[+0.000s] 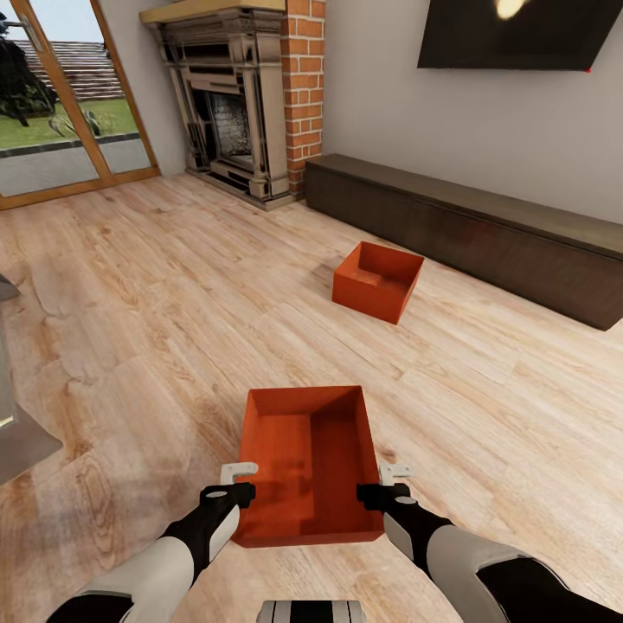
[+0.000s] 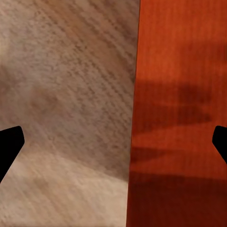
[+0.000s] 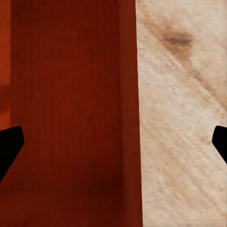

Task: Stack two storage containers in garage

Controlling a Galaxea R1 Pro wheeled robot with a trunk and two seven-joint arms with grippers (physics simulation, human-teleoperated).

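At the left, glass doors (image 1: 61,104) looked out on a yard, with the brick fireplace (image 1: 238,95) beside them. The left gripper (image 1: 237,481) stood at the left wall of the near container (image 1: 310,463), which lay on the wood-plank floor (image 1: 130,303) just ahead of the robot; its jaws stood wide apart astride that wall's rim and gripped nothing. The right gripper (image 1: 389,483) mirrored it on the opposite wall, jaws likewise wide and closed on nothing. Farther off and to the right, the second container (image 1: 378,280) rested on the floor near the long dark bench (image 1: 484,225), under the wall TV (image 1: 519,33). By my reading, the task had barely started: both containers were in the living room, neither lifted, and the carrying and stacking in the garage remained.
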